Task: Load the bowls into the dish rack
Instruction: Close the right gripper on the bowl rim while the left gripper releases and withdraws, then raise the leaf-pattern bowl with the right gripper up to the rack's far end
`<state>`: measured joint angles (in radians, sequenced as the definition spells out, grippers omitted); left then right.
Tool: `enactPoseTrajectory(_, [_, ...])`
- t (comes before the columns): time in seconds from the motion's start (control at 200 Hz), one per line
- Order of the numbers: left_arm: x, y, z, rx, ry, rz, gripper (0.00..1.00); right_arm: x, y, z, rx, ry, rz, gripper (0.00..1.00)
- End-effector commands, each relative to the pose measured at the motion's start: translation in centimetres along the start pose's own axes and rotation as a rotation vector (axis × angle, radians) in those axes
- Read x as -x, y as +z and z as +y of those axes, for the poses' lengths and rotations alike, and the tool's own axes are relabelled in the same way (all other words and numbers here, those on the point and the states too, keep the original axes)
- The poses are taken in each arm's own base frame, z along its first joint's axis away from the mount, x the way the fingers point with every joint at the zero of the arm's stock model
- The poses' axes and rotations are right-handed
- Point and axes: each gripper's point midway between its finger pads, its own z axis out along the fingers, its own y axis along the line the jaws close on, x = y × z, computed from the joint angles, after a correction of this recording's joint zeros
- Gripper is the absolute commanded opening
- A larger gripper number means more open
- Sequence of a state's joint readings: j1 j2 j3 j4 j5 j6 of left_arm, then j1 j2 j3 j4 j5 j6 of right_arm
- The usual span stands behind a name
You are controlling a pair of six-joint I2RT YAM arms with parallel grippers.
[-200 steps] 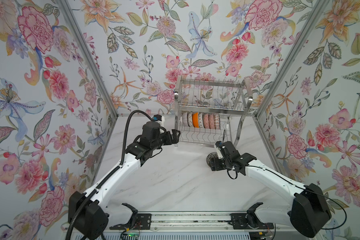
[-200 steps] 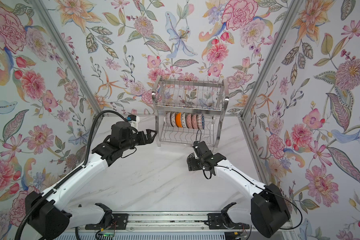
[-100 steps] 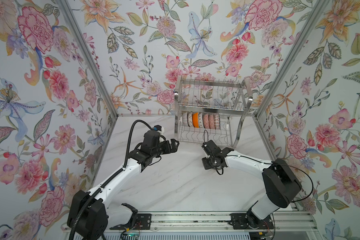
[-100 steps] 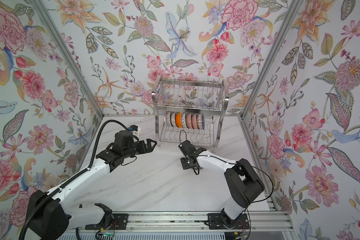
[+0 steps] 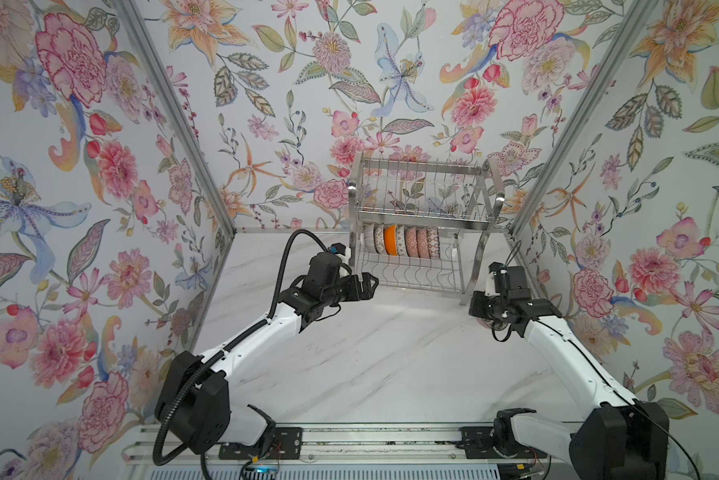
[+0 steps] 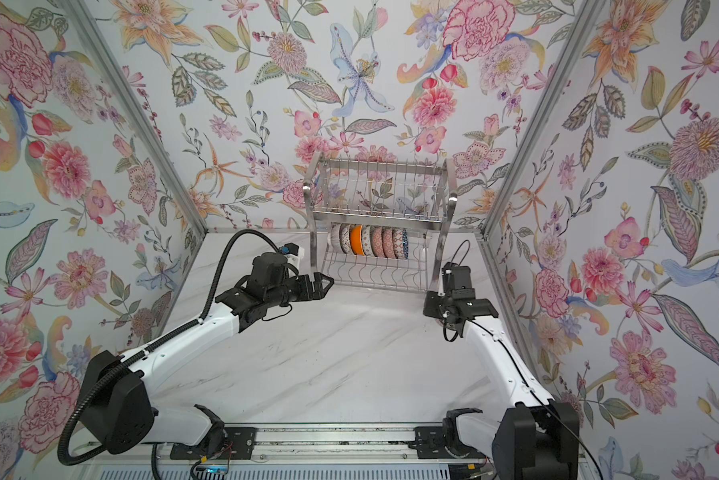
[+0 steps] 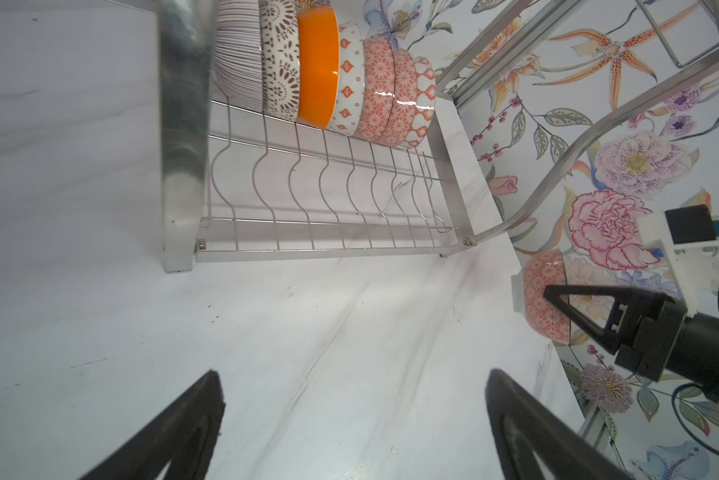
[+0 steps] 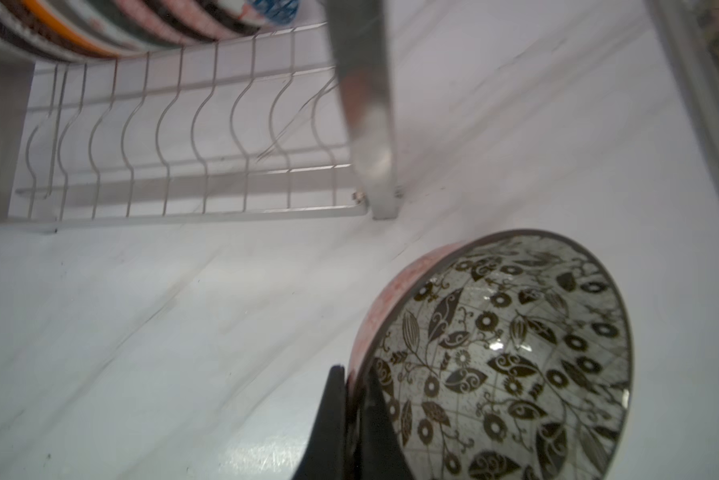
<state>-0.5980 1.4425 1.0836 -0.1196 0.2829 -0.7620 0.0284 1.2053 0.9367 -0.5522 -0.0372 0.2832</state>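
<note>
Jaws of the right gripper point(image 8: 351, 374) were closed on the rim of one bowl point(image 8: 503, 357). One finger point(image 8: 333, 415) lay outside the pink wall, its mate inside against the black-and-white lining. Jaws of the left gripper point(image 7: 349, 419) stood wide and empty, facing the rack point(image 5: 424, 216) from near its left front corner.

Position: the held bowl was turned on edge just beside the right front leg point(image 8: 370, 124) of the rack, near the right wall. Whether it cleared the table point(image 5: 370, 353) could not be told.

Handling (judged): glazed ceramic showing bright highlights, so stiff, smooth and likely slippery under hard fingers, and brittle against steel wire. Its weight looked modest for the arm. A pinch at one point of the rim left the mass hanging to one side, so the bowl could swing or slide in the grip. The rim was the only thin edge on offer, and a hold across it, inside and outside as shown, suited an edge-on entry into a slot.

Counts: eight bowls in all. Seven bowls point(image 5: 401, 241) stood on edge in one row at the left of the lower tier: one striped, one brown-patterned, one orange, four pink- or orange-patterned. The eighth was the one held. There was one rack of two tiers, and no bowl was seen on the upper tier. One or two wavy slots stood free to the right of the row.
</note>
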Motion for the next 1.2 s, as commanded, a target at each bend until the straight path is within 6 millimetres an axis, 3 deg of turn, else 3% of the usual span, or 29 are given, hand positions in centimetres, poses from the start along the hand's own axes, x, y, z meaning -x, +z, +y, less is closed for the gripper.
enactPoseTrajectory(0.0, [1.3,0.6,-3.0,-0.072,0.058,-0.027,0.99,2.8,-0.2,-1.0,0.046,0.078,-0.01,0.0])
enactPoseTrajectory(0.115, [1.2,1.2,-4.3,-0.096,0.071,-0.02,0.99,6.4,1.0,-3.5,0.042,0.19,-0.053,0.0])
enactPoseTrajectory(0.245, [0.6,1.7,-4.9,-0.112,0.074,-0.004,0.99,11.5,2.1,-4.0,0.123,0.254,-0.101,0.0])
enactPoseTrajectory(0.44, [0.0,2.1,-4.9,-0.125,0.081,0.005,0.99,19.3,5.3,-2.9,0.292,0.288,-0.137,0.0])
enactPoseTrajectory(0.616, [0.0,2.4,-4.9,-0.118,0.097,0.014,0.99,24.3,7.4,-0.4,0.503,0.297,-0.158,0.0])
enactPoseTrajectory(0.846, [0.4,2.5,-4.8,-0.102,0.122,0.017,0.99,25.7,8.8,5.3,0.788,0.265,-0.135,0.0])
enactPoseTrajectory(0.881, [-0.3,3.6,-4.2,-0.086,0.118,0.043,0.99,25.8,8.8,6.0,0.825,0.267,-0.137,0.0])
enactPoseTrajectory(1.196, [-0.7,3.5,-3.6,-0.064,0.123,0.052,0.99,25.2,9.9,8.5,1.023,0.314,-0.098,0.0])
